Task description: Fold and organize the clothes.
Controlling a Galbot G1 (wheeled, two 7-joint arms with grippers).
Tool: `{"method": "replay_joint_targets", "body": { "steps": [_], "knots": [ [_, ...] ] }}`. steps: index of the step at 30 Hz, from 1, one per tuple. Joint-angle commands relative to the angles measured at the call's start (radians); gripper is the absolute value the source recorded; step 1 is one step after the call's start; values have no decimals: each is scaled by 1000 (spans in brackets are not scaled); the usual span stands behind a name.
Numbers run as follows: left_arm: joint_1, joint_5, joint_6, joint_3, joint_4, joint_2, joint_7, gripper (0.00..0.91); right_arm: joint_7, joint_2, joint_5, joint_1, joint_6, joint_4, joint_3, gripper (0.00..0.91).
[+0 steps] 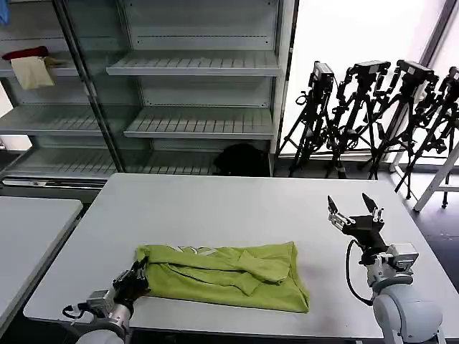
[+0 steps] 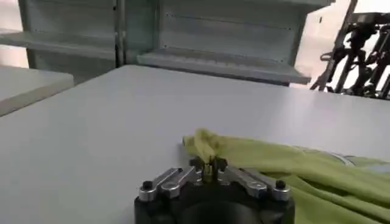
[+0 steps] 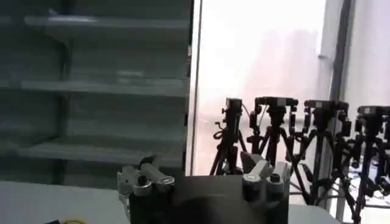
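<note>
A lime-green T-shirt (image 1: pixel 229 276) lies partly folded in a long bundle near the front edge of the white table (image 1: pixel 215 208), with a bit of white print showing along its far edge. My left gripper (image 1: pixel 138 274) is shut on the shirt's left end, low at the table's front left. From the left wrist, a pinch of green fabric (image 2: pixel 208 159) sits between the closed fingers and the rest of the shirt (image 2: pixel 304 170) spreads away. My right gripper (image 1: pixel 355 210) hangs open above the table's right side, apart from the shirt, holding nothing.
A second white table (image 1: pixel 29 229) stands to the left. Metal shelving (image 1: pixel 193 93) runs behind the table, with red and cream cloths (image 1: pixel 30 64) on an upper left shelf. Several black tripods (image 1: pixel 373 115) stand at the back right. A dark object (image 1: pixel 240 159) lies on the bottom shelf.
</note>
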Motion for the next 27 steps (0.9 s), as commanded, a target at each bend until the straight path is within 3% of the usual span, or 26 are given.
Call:
{"method": "replay_joint_targets", "body": {
  "steps": [1,6,11,20,27],
  "knots": [
    [0,37,-132,-9,17,-7,0,0,8,-1,-1,1,-1,-1,1,907],
    [-7,163,-204,-68,-10,39,28,0,13,-1,-2,1,-1,-4,-1,907],
    [-19,331,-221,-151,-50,120,78,0,14,0,-3,1,2,-11,-3,907],
    [-72,430,-160,-270,-74,262,146,0,13,1,-5,-10,11,-20,3,907],
    [-82,461,-67,-225,-218,247,161,0,10,1,-5,-16,15,-24,12,907]
  ]
}}
